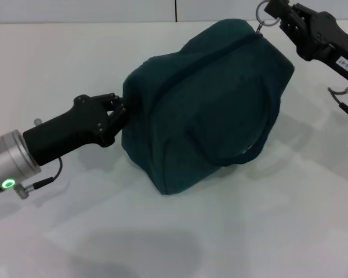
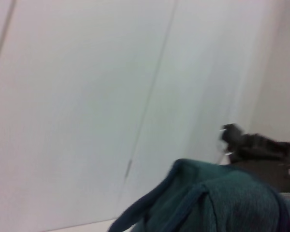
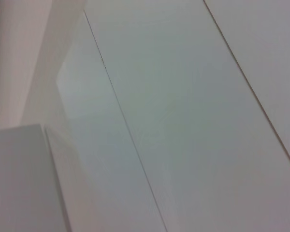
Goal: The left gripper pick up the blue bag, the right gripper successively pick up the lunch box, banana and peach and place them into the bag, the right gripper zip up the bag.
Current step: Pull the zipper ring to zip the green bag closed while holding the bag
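My left gripper (image 1: 120,113) comes in from the table's left edge, its black fingers just opening at the left end of the blue bag (image 1: 209,104). On that arm's silver wrist band a small green ring light (image 1: 8,184) glows, and a thin cable loops just beside it. The bag, a dark teal-blue, sits on the white table (image 1: 104,231) about midway between the left and right edges and toward the far edge; it bulges full, its zip line running along the top looks shut, and a carrying strap (image 1: 261,139) hangs down its near side, so nothing inside it can be seen. At the bag's far right top corner a metal ring (image 1: 265,15) on the zip pull stands up, and my right gripper (image 1: 281,20) is closed on that ring, its black body reaching back toward the table's far right corner. A small white label (image 1: 346,63) on that gripper carries dark print that I cannot read. From my left wrist, the bag's top (image 2: 217,203) fills the low corner, with the right gripper (image 2: 253,145) a dark blur beyond it, I think at the zip end.
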You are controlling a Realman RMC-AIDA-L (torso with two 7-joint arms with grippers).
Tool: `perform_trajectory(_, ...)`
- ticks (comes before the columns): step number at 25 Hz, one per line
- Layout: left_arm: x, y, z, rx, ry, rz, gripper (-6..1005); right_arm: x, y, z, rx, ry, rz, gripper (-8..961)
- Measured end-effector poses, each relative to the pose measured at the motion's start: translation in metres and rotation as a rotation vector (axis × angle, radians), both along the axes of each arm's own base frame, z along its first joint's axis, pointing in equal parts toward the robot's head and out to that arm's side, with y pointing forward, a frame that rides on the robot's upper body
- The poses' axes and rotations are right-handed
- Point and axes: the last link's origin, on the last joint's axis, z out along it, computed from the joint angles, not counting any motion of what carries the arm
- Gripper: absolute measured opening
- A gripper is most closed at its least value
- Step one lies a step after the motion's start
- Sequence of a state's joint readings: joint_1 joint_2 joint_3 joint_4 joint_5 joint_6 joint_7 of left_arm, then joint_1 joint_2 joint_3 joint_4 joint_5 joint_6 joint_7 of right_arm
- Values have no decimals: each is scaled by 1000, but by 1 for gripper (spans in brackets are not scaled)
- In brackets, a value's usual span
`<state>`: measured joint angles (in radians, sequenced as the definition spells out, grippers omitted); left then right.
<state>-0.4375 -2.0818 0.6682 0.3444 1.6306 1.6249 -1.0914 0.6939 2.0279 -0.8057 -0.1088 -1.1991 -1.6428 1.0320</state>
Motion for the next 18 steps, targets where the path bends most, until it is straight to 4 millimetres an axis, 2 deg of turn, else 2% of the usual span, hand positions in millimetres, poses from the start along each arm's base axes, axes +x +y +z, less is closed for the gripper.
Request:
perform_trajectory(6, 0, 2, 0, 11, 9, 6, 166, 2, -1, -2, -19, 1, -18, 16)
perform_trajectory(11, 4, 7, 9, 49, -31, 2, 188, 5, 0, -3, -31, 4, -43, 16)
perform_trajectory(14, 13, 12, 22, 26, -4, -59, 310, 7, -1, -4, -37, 12, -57, 16)
perform_trajectory(18, 39, 28, 46, -82, 78, -110, 480, 9, -2, -5, -43, 23, -72, 16)
